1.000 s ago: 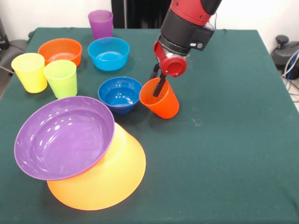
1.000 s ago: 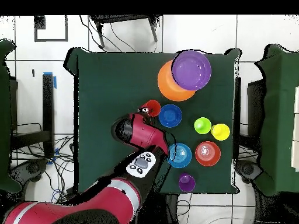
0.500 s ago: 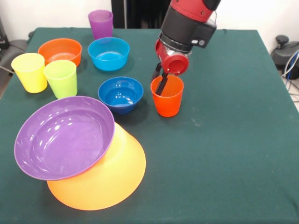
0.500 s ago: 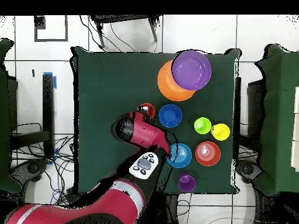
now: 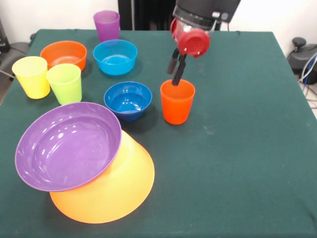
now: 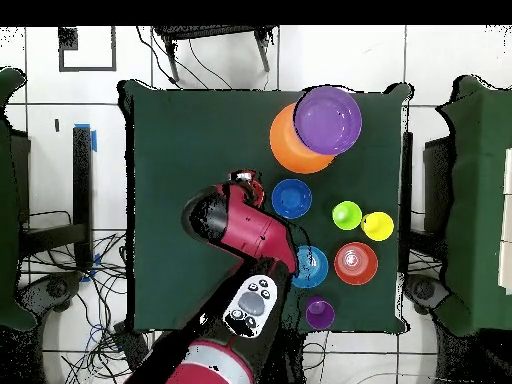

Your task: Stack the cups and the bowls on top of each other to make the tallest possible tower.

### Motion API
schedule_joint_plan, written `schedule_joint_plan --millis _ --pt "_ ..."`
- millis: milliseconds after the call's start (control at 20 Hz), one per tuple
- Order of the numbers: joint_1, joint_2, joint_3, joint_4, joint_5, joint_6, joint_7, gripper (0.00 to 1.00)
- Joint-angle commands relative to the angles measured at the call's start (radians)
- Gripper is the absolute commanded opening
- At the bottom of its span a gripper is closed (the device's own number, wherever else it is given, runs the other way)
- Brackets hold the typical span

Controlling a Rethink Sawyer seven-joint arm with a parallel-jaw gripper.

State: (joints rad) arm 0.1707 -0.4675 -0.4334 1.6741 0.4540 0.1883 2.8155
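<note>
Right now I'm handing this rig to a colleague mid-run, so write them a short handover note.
Gripper: open, empty, raised just above the orange-red cup.
That cup stands upright, alone on the table, right of the dark blue bowl.
Tower so far: wide purple bowl sitting tilted on the upturned yellow-orange bowl.
Elsewhere: light blue bowl, small orange bowl, purple cup, yellow cup, lime green cup, all apart.
Done: two bowls piled.
Left: stack every cup and the other bowls; the tilted purple bowl may need levelling.
</note>
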Motion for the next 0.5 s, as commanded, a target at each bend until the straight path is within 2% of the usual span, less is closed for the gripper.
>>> schedule_joint_plan --millis 50,350,500 --pt "-0.011 -0.093 0.100 0.036 -0.042 0.205 0.015 1.00" --pt "-0.051 -0.110 0.069 -0.029 -0.084 0.246 -0.046 1.00" --pt "-0.120 -0.107 0.043 -0.129 -0.116 0.276 -0.108 1.00"
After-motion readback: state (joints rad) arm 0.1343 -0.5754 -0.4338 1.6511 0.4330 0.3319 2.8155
